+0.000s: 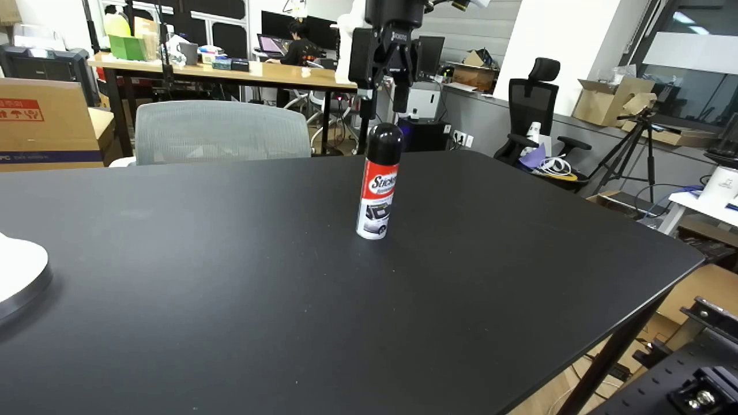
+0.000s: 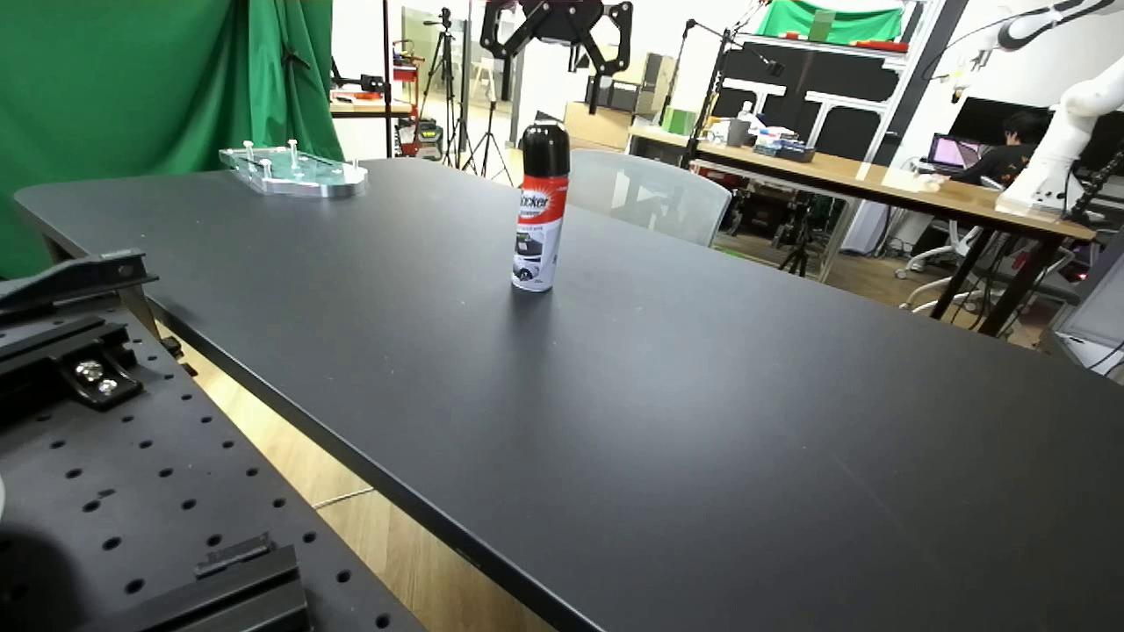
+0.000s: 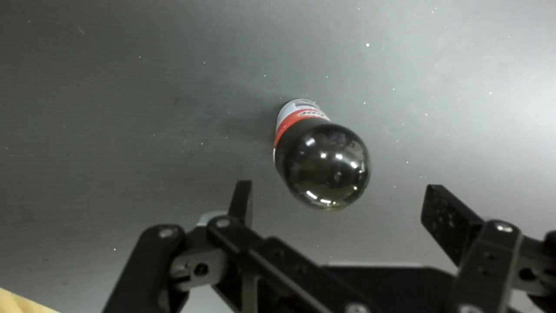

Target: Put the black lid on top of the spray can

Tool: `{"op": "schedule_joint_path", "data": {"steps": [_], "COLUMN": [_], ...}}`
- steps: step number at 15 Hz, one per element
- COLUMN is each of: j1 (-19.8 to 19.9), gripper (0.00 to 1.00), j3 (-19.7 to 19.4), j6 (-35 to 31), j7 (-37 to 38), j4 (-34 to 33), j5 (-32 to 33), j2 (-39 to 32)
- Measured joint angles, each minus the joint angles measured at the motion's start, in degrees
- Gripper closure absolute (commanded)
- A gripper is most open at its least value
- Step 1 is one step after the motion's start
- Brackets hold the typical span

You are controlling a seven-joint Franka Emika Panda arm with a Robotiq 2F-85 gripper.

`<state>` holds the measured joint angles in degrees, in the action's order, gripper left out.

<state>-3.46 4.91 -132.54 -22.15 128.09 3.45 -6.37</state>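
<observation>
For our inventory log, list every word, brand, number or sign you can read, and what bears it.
"Sticker", pieced from both exterior views: spray can.
"PC", at an exterior view's edge: cardboard box.
Too small or blurred: the spray can's smaller print, that box's red label, lettering above the jaws, the mark on the white container.
No legible numbers.

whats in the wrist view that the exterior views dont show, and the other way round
Only the wrist view: a near-overhead look onto the rounded crown of the black lid.

Only the exterior views: the spray can in full upright profile, plus a grey mesh chair and, further back, a person by an open laptop.

Both: the black lid on top of the spray can, the dark table under it, and the open gripper, not touching the lid.
</observation>
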Motion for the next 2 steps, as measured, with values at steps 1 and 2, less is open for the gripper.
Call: {"op": "schedule_joint_path", "data": {"steps": [1, 2], "j1": [-0.1, -0.2], "gripper": [0.0, 0.0], "j3": [0.0, 0.0], "j6": [0.3, 0.5], "j7": [0.0, 0.1], "j4": [0.2, 0.4], "j5": [0.8, 1.7], "j2": [0.4, 0.9]}}
